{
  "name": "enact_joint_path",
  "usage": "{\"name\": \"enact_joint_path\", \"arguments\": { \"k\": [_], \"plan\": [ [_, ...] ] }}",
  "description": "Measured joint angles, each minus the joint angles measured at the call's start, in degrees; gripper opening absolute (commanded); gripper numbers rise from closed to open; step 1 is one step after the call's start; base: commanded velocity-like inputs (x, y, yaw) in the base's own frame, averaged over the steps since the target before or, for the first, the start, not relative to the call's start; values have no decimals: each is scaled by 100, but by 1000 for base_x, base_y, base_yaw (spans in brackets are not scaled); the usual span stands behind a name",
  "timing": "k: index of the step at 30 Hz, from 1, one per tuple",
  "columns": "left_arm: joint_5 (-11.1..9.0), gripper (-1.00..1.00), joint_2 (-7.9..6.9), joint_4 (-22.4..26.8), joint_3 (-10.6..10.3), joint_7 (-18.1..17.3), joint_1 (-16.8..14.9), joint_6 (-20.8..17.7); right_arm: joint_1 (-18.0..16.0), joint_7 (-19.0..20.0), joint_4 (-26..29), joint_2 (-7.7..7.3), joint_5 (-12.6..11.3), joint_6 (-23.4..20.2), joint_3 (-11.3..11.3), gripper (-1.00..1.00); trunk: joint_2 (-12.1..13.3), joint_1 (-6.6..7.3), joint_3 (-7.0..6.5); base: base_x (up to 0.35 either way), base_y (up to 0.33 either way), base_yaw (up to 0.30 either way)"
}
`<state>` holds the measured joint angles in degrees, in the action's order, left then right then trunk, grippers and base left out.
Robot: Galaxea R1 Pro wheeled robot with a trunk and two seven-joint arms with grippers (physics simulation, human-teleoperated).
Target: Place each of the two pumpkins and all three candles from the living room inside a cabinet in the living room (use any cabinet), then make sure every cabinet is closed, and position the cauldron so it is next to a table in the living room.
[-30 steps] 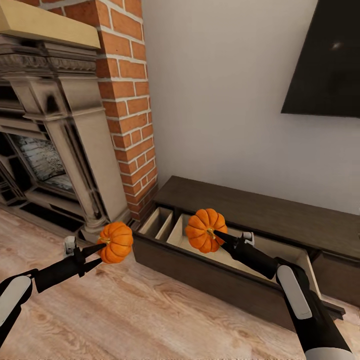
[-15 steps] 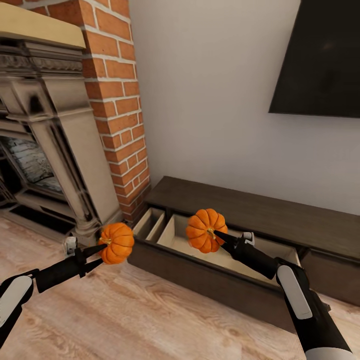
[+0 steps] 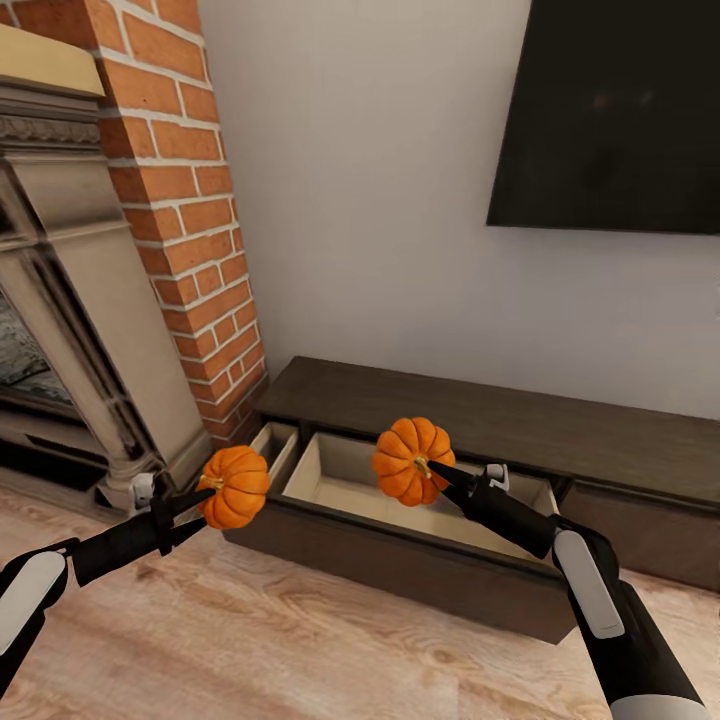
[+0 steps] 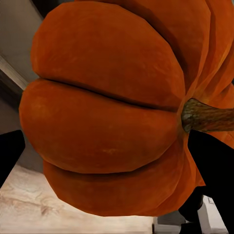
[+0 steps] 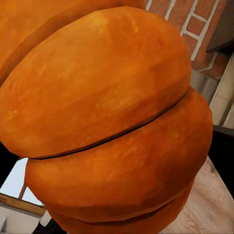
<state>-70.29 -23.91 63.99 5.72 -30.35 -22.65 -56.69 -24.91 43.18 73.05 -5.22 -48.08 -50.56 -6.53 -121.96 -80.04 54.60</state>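
Two pumpkins carried to the open cabinet drawer

The left gripper [image 3: 205,485] pinches one pumpkin [image 3: 234,486] by its body over the floor [image 3: 300,640], just short of the cabinet [image 3: 480,420]; the right gripper [image 3: 432,468] grips the other pumpkin [image 3: 412,460] above the pulled-out drawer [image 3: 400,560], likely ready for dropping in. Both are squat, ribbed and bright orange, with short brown stems.
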Motion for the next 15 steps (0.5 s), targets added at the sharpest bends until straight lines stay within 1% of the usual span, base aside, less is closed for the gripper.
{"name": "enact_joint_path", "arguments": {
  "k": [7, 12, 15],
  "plan": [
    [16, -100, 0, 0, 0, 1, 1, 3, -1, 0, -1, -2, -6, -1, 0, -100, 0, 0, 0, 9, -9, -9],
    [28, -100, 0, -3, -7, 3, 1, 6, -1, -1, 1, -3, 4, -1, 0, -100, 0, 1, 0, 92, -196, 0],
    [21, -100, 0, -1, -9, 4, 0, 3, -1, 0, 0, -5, -5, -7, 0, -100, 0, 0, 0, 42, -75, -83]
  ]
}}
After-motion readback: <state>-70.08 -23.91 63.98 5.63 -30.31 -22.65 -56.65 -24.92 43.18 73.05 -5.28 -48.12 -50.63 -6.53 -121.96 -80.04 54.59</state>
